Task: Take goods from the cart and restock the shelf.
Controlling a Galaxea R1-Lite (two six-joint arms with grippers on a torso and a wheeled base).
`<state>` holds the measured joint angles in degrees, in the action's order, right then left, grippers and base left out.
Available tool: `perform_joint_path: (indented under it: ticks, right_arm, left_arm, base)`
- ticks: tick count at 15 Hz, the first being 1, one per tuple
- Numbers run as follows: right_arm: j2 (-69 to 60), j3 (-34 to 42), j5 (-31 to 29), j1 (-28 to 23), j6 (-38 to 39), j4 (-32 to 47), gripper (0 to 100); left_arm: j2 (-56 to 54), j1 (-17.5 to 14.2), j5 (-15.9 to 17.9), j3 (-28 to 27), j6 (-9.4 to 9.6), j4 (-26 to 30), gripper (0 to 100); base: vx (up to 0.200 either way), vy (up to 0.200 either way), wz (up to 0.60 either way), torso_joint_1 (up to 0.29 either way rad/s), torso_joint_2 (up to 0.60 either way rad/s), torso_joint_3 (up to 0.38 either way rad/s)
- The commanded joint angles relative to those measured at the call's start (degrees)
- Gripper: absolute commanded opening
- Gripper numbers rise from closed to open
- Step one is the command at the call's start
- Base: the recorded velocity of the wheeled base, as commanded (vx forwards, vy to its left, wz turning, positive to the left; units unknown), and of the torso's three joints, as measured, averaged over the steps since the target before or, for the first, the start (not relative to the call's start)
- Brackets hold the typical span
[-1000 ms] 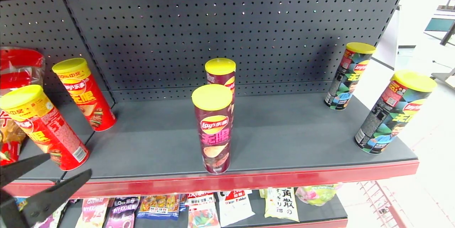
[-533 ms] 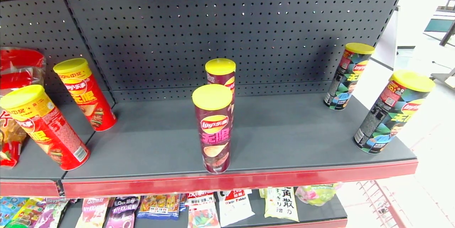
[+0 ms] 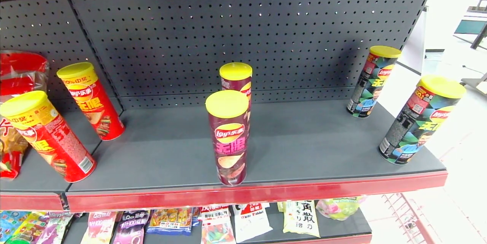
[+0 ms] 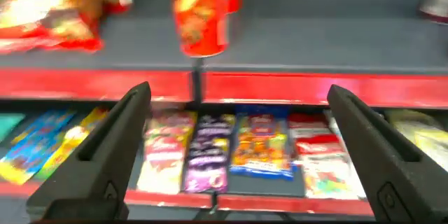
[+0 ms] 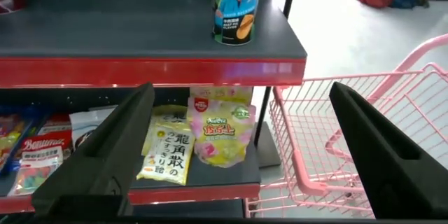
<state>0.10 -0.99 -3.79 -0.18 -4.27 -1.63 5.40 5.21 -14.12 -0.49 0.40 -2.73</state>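
Goods: chip cans [image 3: 236,78] stand upright on the shelf [image 3: 304,149] in three pairs, one behind the other. The red cans [image 3: 49,137] are at the left, the maroon cans [image 3: 229,137] in the middle, the dark cans [image 3: 422,120] at the right.
Why so: labels face out and each front can sits near the red lip. Sorting by colour likely keeps each flavour in its own row.
Gaps: bare shelf between the pairs, room for more stock by my reckoning.
Left arm: left gripper [image 4: 238,92] hangs low before the shelf's lip, near the front red can. Its fingers [image 4: 105,154] are spread wide with nothing between them.
Right arm: right gripper [image 5: 241,89] hangs low under the front dark can. Its fingers [image 5: 105,154] are spread wide and hold nothing.
Supply: pink wire cart [image 5: 308,182] beside the shelf's right end; its load cannot be told.
Below: snack bags [image 3: 251,219] lie packed side by side on the lower shelf [image 3: 342,225].
Step, as judged: both grippers are free, so a fetch from the cart is due.
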Motion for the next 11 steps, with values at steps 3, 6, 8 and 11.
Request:
perform_joint_path:
  ticks: [3,6,8,11]
  right_arm:
    - [-0.1,0.1,-2.4,0.0,0.0,-0.2,100]
    - [-0.1,0.1,-1.8,0.0,-0.1,-0.2,100]
    - [-0.1,0.1,-1.8,0.0,-0.1,-0.2,100]
    - [-0.1,0.1,-1.8,0.0,-0.1,-0.2,100]
  left_arm:
    - [0.0,0.1,-0.4,0.5,-0.84,0.0,100]
    - [0.1,0.0,0.6,0.5,-0.93,0.0,100]
    - [0.1,0.1,0.6,0.5,-0.93,0.0,100]
    - [0.1,0.1,0.5,0.5,-1.02,0.0,100]
  base:
    - [0.0,0.0,0.0,0.0,0.0,0.0]
    - [0.0,0.0,0.0,0.0,0.0,0.0]
    - [0.0,0.0,0.0,0.0,0.0,0.0]
    - [0.0,0.0,0.0,0.0,0.0,0.0]
